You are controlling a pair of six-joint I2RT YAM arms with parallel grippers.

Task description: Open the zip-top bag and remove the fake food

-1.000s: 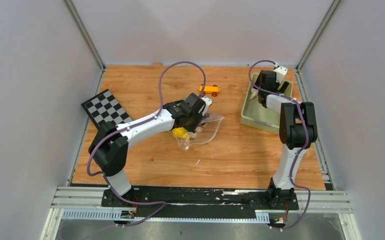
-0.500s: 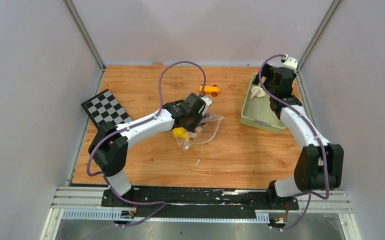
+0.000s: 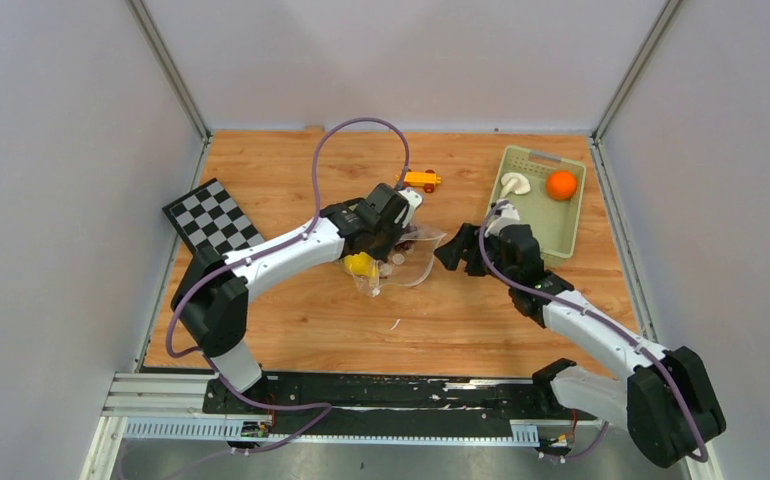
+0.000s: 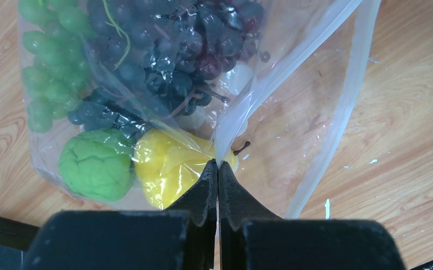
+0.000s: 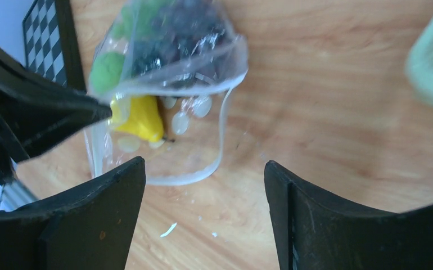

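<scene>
Left hand point(image 4: 218, 169) is pressed together on the lip of the bag point(image 4: 341, 112), holding its mouth agape mid-worktop point(image 3: 291, 170). My right hand point(image 5: 202, 169) is spread and empty. In the top view the mouth lies at its 9 o'clock, facing it. The pear point(image 5: 138, 117) sits just inside and the grapes point(image 4: 169, 56) deeper, so I'd reach for the pear first.
</scene>
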